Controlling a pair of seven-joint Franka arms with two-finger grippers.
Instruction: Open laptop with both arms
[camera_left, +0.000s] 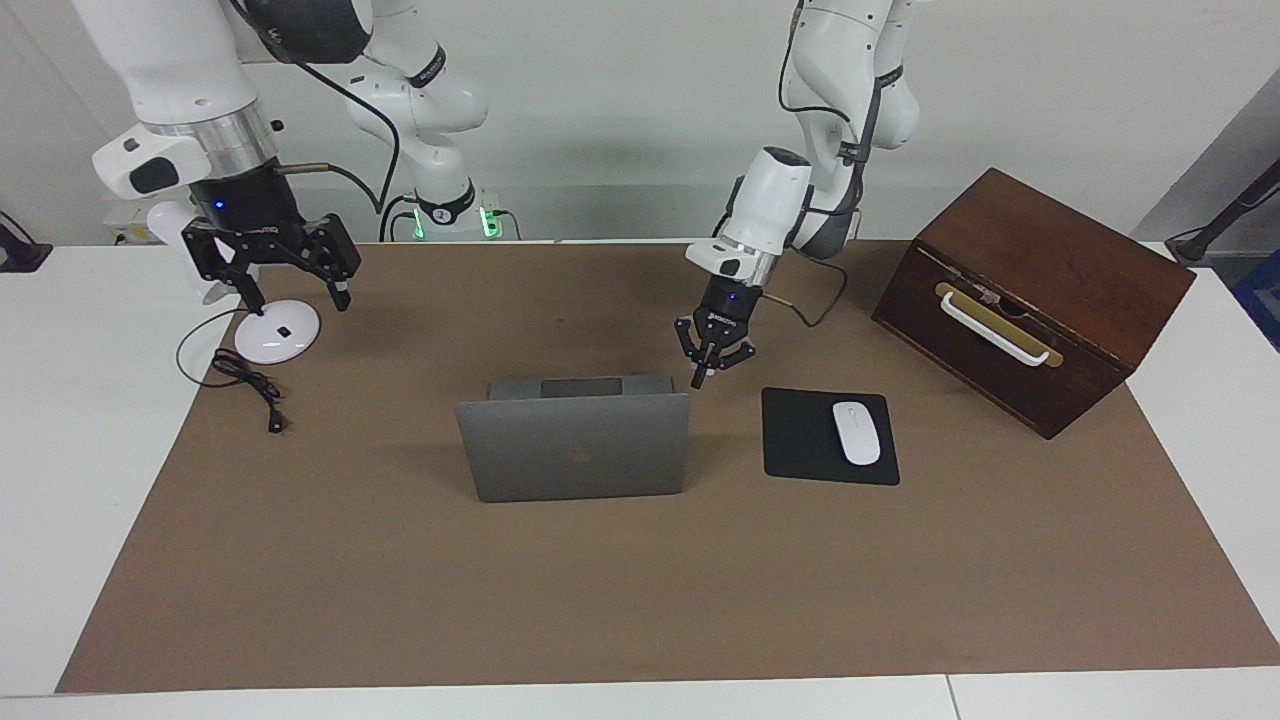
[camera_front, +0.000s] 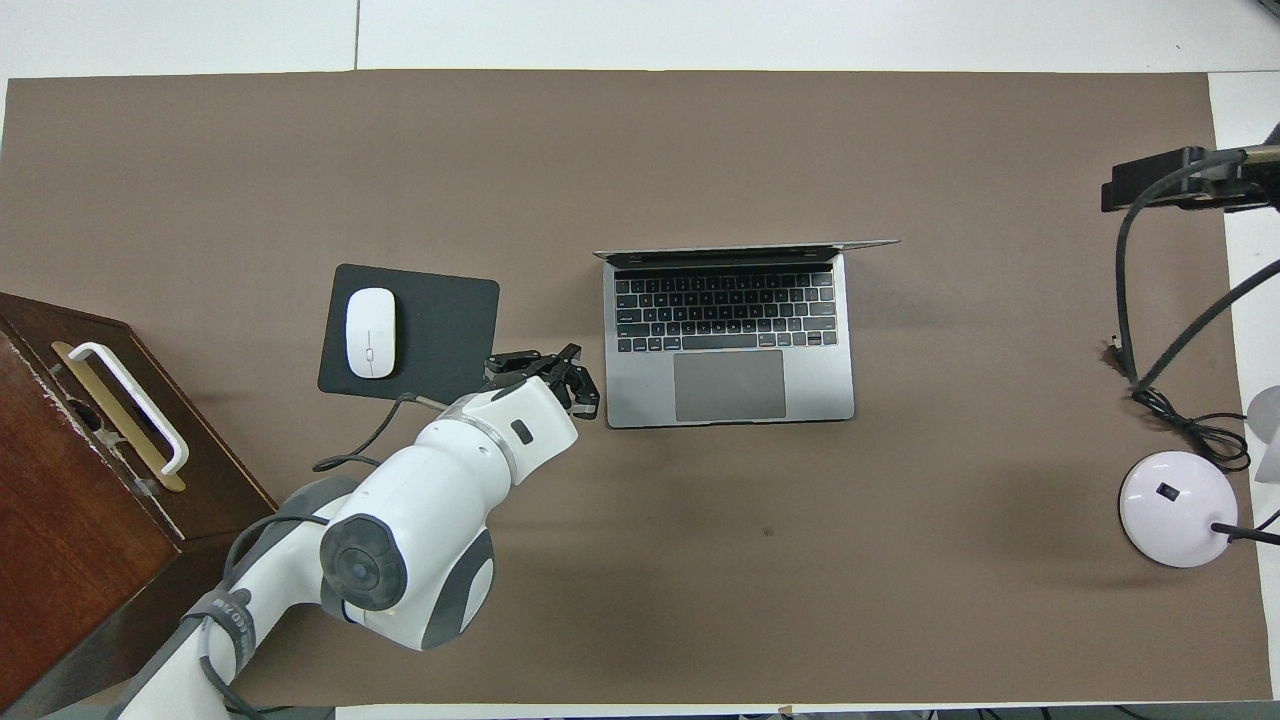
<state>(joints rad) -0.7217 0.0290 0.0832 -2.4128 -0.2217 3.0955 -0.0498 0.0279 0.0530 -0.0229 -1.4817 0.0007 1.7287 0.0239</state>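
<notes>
The silver-grey laptop stands open in the middle of the brown mat, its lid upright with the apple logo facing away from the robots. Its keyboard and trackpad show in the overhead view. My left gripper is low beside the corner of the laptop's base that is nearest the robots, on the mouse pad's side. Its fingers are together on nothing, and it does not touch the base. It also shows in the overhead view. My right gripper is open and empty, raised beyond the lamp base, farther from the robots, where that arm waits.
A black mouse pad with a white mouse lies beside the laptop toward the left arm's end. A dark wooden box with a white handle stands past it. A white lamp base and black cable lie at the right arm's end.
</notes>
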